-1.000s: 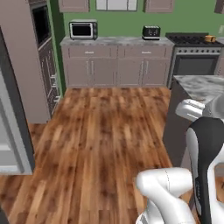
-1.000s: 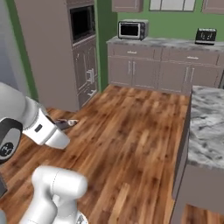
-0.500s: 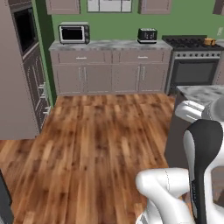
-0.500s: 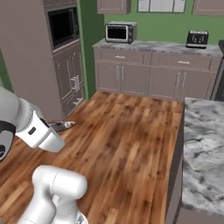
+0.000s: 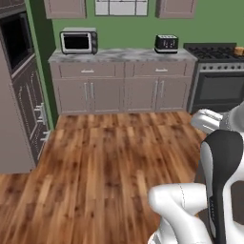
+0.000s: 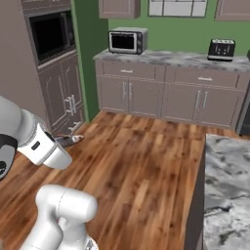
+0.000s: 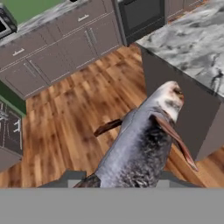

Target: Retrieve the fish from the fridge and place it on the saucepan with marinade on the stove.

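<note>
A: Grey fish (image 7: pixel 144 144) sits clamped in the gripper (image 7: pixel 118 179), jaws part-closed on its tail end, head pointing away over the wood floor (image 7: pixel 65 122).

B: Step?

A: Carry phase, I'd say. Fish is out of the fridge, riding in the hand.

B: Stove?

A: Stove (image 5: pixel 217 71) at the right end of the back counter (image 5: pixel 119 55); something small and orange, likely the saucepan (image 5: pixel 239 50), on its far right edge.

B: Next?

A: Drive closer, then reach over the pan and release.

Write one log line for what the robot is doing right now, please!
phase: carrying | held: fish between the fingers | stove: far right, ahead | saucepan: on the stove, not yet reached
</note>
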